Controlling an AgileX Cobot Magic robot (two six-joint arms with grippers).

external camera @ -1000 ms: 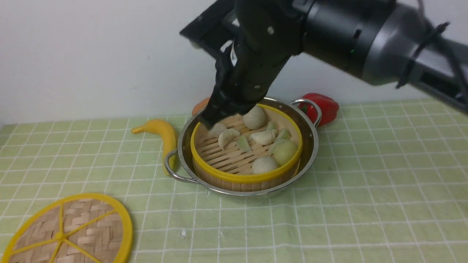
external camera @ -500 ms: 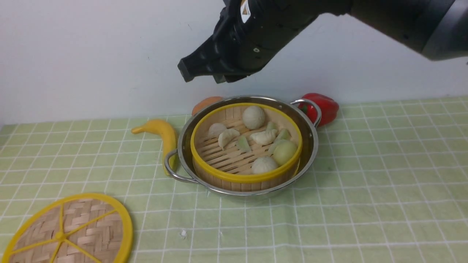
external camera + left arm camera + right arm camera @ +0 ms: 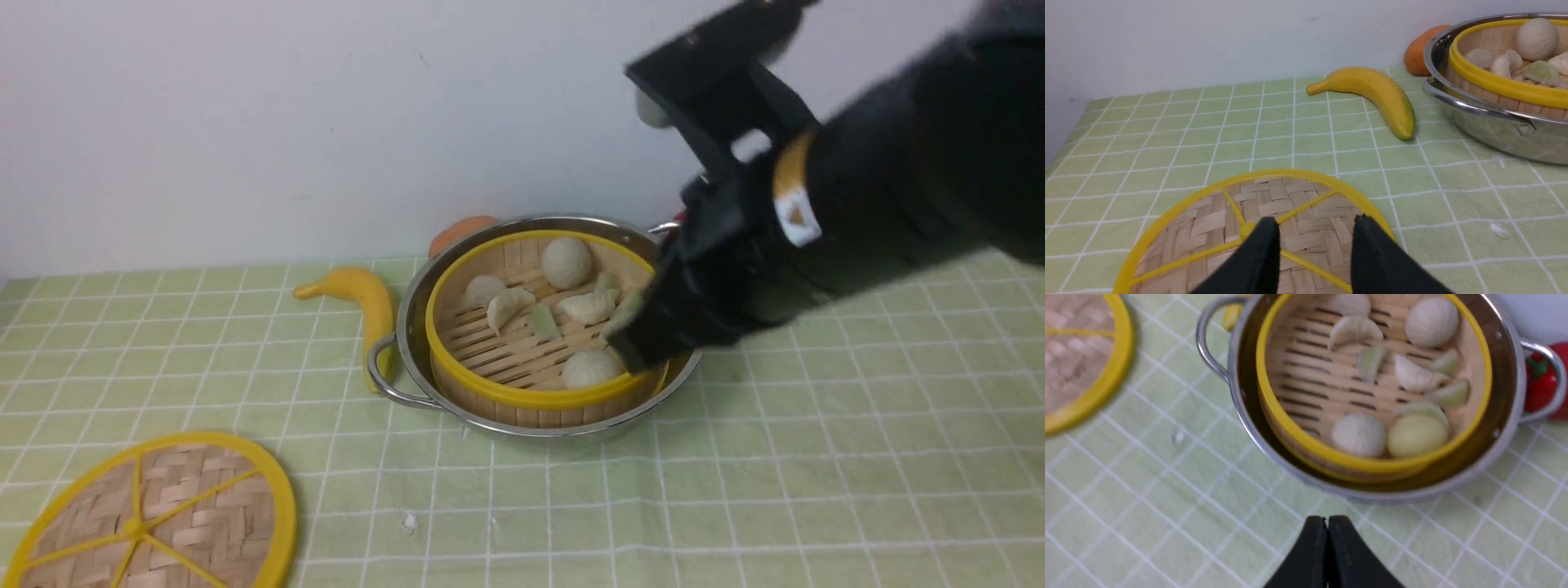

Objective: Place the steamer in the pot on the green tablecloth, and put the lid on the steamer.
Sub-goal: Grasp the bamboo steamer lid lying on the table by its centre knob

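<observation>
A white wall [image 3: 245, 122] backs the green tablecloth [image 3: 816, 457]. The pot [image 3: 411, 306] stands on the cloth with the steamer [image 3: 522, 397] inside, uncovered. The lid [image 3: 163, 514] lies flat, well apart, front left. The left pincer [image 3: 1315, 223] hangs over the lid, half spread and empty. The right pincer [image 3: 1327, 523], pressed together and empty, hangs by the pot's right side.

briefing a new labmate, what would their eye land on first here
The steamer full of toy buns sits inside the shiny pot, mid-table on the green tablecloth. Its lid lies flat at the near left, the open left end effector poised by it. The blurred right arm looms across the pot's right side.
</observation>
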